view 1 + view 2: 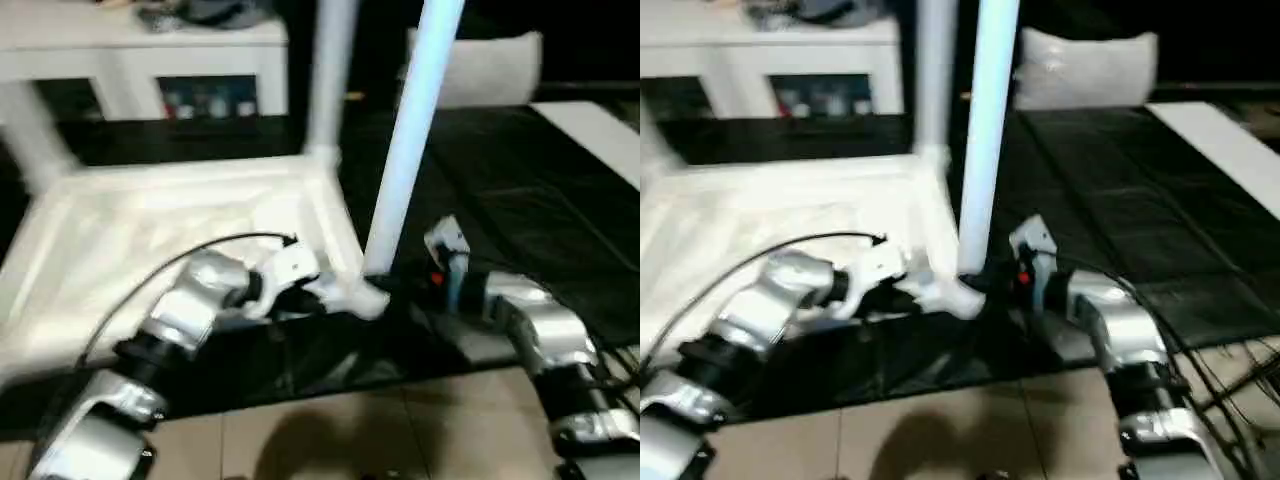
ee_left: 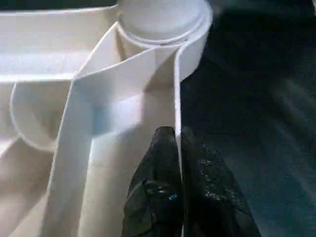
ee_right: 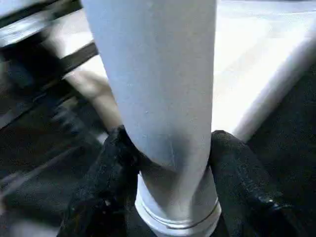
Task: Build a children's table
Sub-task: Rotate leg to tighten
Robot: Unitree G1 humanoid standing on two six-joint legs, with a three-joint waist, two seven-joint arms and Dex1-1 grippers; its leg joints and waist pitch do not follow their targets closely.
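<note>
The white plastic tabletop point(image 1: 150, 240) is lying upside down in front of me, its ribbed underside facing up. One white tube leg point(image 1: 332, 70) is standing upright in the far corner socket. A second leg point(image 1: 412, 130) is rising from the near corner socket point(image 1: 368, 298), leaning slightly, its lower end sitting in the round collar.

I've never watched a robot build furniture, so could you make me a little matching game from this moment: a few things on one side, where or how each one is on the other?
Things:
1. left gripper
2. right gripper
3. far leg
4. tabletop

States:
A. lying underside up on the dark mat
B. clamped around the near leg, low down by its socket
C. pinching the tabletop's side wall
D. standing upright in the far corner

Pairs: 1-C, 2-B, 3-D, 4-A
</note>
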